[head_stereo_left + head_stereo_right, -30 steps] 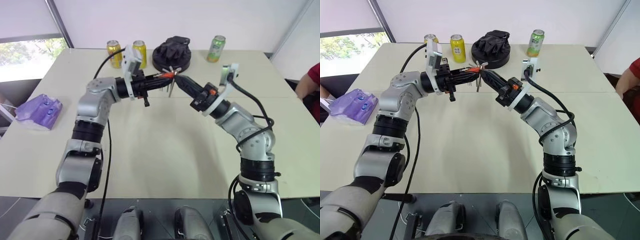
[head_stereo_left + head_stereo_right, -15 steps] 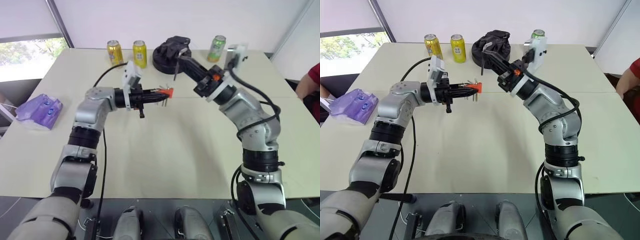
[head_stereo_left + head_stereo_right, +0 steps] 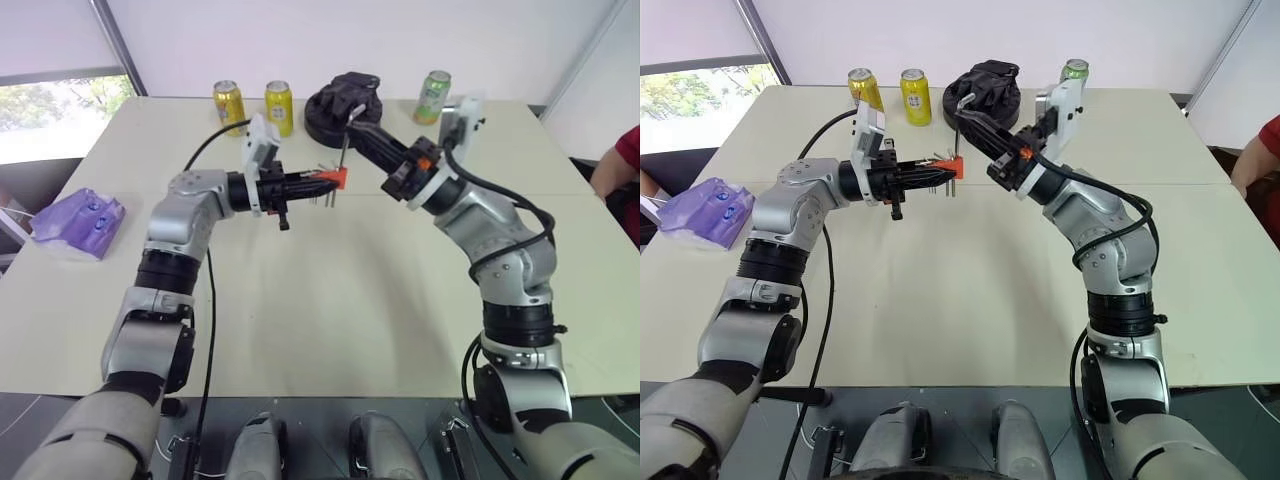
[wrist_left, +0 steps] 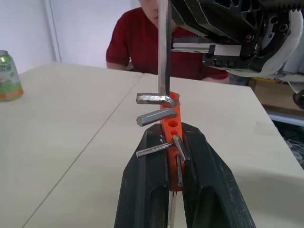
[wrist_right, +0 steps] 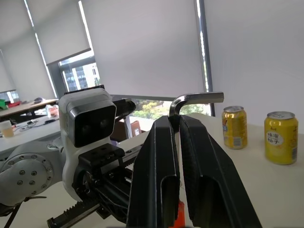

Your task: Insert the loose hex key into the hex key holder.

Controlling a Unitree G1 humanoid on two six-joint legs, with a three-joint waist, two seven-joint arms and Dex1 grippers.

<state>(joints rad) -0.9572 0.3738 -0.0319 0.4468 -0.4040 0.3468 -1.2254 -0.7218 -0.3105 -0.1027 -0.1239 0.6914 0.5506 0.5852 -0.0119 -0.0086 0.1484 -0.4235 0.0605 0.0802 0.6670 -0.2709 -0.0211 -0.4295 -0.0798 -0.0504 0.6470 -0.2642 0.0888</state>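
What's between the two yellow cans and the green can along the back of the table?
Between the yellow cans and the green can sits a round black object, in the left eye view. The right gripper with the loose hex key reaches in front of it.

An orange holder, a silver hex key, two yellow cans, one green can.

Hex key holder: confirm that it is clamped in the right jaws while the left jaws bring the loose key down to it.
Wrong: the arms are swapped. The left wrist view shows the holder clamped in the left gripper, and the right gripper brings the loose key down to it.
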